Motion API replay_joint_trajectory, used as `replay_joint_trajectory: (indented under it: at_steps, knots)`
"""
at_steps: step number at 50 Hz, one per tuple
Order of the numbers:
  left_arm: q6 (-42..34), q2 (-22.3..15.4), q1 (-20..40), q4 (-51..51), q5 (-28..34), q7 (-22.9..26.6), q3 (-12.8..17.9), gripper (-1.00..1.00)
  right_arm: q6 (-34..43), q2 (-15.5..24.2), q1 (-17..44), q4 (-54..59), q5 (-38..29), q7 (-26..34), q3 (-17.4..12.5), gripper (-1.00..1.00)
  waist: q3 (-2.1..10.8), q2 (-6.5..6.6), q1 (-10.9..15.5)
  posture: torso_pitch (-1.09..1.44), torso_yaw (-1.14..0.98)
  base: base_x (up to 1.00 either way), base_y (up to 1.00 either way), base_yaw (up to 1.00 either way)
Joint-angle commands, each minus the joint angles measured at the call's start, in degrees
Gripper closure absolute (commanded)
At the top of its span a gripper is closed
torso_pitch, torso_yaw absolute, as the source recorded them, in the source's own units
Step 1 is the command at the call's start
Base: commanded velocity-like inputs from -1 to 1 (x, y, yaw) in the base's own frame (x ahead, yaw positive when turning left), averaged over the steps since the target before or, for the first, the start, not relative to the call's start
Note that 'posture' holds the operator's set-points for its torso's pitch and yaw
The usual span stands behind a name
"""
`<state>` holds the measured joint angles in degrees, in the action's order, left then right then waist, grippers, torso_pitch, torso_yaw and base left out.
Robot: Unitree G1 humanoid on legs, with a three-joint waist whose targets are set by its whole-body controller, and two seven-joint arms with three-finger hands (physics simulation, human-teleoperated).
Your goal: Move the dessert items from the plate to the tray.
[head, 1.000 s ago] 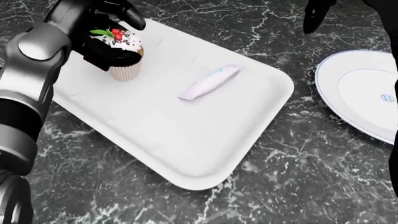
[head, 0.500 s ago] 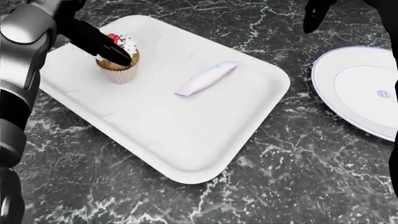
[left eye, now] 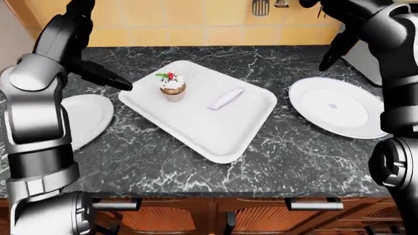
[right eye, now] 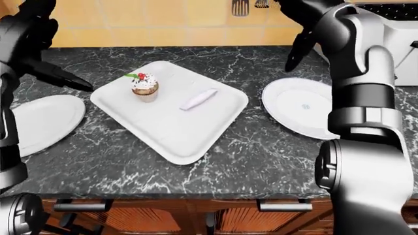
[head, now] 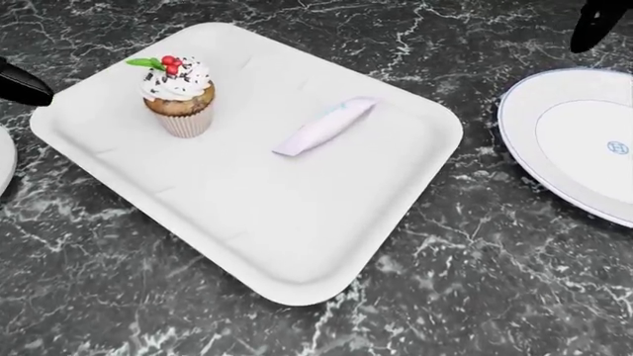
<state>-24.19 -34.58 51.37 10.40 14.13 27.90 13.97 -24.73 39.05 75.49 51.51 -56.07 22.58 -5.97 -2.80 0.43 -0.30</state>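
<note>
Now cupcake stands upright at far-left corner of white tray, pale wrapped sweet lying just right of it, apart. Plate right of tray, bare. Left hand fingers spread, off tray's left edge, holding nothing. Right hand raised above plate's far side; finger state cannot tell.

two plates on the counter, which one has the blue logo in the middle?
The plate at the left-eye view's right, beside the tray. It has a small blue mark at its centre; the plate at the view's left shows plain white.
</note>
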Motion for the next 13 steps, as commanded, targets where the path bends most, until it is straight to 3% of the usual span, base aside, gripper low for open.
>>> replay_joint_trajectory:
  at_steps: [1,13]
  knots:
    - [1.0,-1.9,0.9,-2.5,-0.9,-0.4,1.7,-1.0,1.0,1.0,1.4,-3.5,1.9,0.3,-1.0,-1.0,1.81,-0.02,0.1,0.0,0.0,0.0,0.0,0.0]
    - [3.4,-4.7,-6.5,-5.3,-3.7,-2.5,4.7,-1.0,4.6,3.3,-5.4,-12.1,5.3,3.1,-3.0,-1.0,1.8,0.12,0.2,0.0,0.0,0.0,0.0,0.0]
